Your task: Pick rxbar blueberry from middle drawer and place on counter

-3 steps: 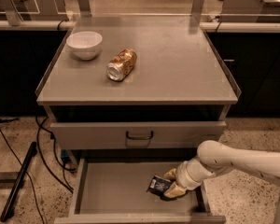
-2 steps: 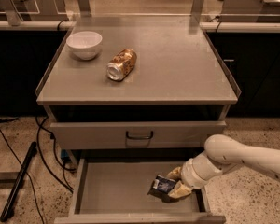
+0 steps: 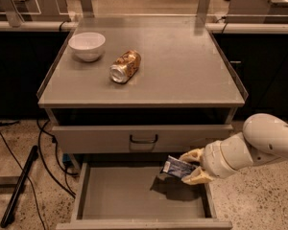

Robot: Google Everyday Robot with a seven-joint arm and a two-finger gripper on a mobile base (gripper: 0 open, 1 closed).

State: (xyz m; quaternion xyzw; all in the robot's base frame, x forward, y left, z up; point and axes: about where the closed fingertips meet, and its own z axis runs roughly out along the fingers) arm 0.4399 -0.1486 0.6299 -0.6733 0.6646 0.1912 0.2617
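The rxbar blueberry (image 3: 176,167) is a small dark blue wrapped bar with pale markings. My gripper (image 3: 190,166) is shut on its right end and holds it in the air above the right part of the middle drawer (image 3: 134,198), which is pulled open with a bare grey floor. The bar casts a shadow on the drawer floor below it. My white arm (image 3: 259,145) comes in from the right. The counter (image 3: 182,66) is the flat grey-beige cabinet top above.
On the counter a white bowl (image 3: 87,45) stands at the back left and a gold-brown drink can (image 3: 125,66) lies on its side near the middle. A shut drawer front with a dark handle (image 3: 144,139) sits above the open drawer. Cables and a dark pole (image 3: 19,186) lie on the floor at left.
The gripper has risen with the bar, from near the drawer floor to well above it, just below the upper drawer front.
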